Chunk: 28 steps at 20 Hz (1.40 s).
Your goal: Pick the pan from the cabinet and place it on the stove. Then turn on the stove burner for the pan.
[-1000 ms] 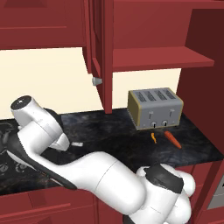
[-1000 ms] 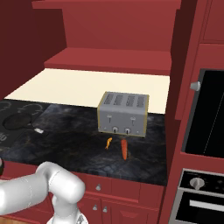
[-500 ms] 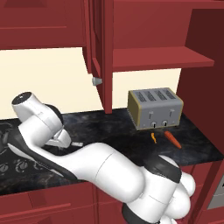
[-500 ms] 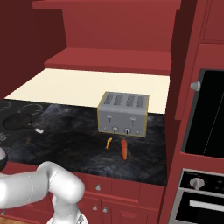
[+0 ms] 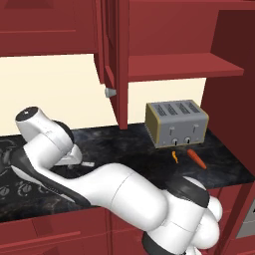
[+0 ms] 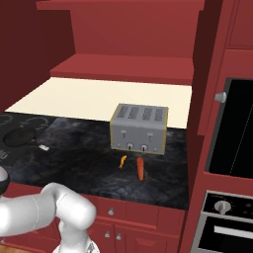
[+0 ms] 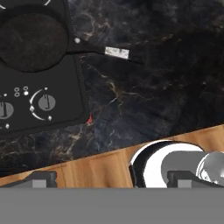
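Red simulated kitchen, dark marbled countertop (image 7: 148,87). The small round black frying pan (image 7: 33,41) sits on the flat black cooktop (image 7: 65,116). The arm has swung leftward over it; gripper (image 7: 109,180) empty, jaws wide, near the knobs (image 7: 46,103). Placement appears complete; burner remains.

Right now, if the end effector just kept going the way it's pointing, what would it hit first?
Probably the dark marbled countertop, just right of the stove edge and its knobs; depth is hard to judge.
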Tool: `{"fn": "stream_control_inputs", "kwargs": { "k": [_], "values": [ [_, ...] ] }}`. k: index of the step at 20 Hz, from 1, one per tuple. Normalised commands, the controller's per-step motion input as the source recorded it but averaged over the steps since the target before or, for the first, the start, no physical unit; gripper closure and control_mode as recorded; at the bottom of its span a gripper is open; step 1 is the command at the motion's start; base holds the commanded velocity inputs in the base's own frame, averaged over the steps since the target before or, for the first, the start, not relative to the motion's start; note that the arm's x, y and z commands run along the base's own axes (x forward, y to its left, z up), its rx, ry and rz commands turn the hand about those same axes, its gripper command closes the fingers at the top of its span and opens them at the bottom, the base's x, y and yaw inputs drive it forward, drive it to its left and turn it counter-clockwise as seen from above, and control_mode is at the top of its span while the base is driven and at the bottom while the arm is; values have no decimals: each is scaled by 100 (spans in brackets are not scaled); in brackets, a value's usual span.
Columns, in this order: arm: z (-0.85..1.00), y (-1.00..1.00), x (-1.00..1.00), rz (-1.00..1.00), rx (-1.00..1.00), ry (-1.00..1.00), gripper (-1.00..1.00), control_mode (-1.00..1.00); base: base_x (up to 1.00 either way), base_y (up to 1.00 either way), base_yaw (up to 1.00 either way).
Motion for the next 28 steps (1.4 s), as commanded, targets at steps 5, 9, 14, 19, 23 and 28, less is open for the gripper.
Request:
{"fn": "stream_control_inputs", "kwargs": {
  "k": [5, 9, 14, 19, 23, 28],
  "values": [
    [-29, -4, 4, 14, 0, 1, -100, -100, 0, 0, 0],
    [-7, 1, 25, 0, 2, 3, -100, -100, 0, 0, 0],
    [-7, 1, 15, 0, 3, 0, -100, -100, 0, 0, 0],
    [-29, 11, 2, 0, 2, 4, -100, -100, 0, 0, 0],
    [-40, 26, 5, 0, 0, 4, -100, -100, 0, 0, 0],
    [-34, 30, 11, 0, 0, 1, -100, -100, 0, 0, 0]
  ]
}}
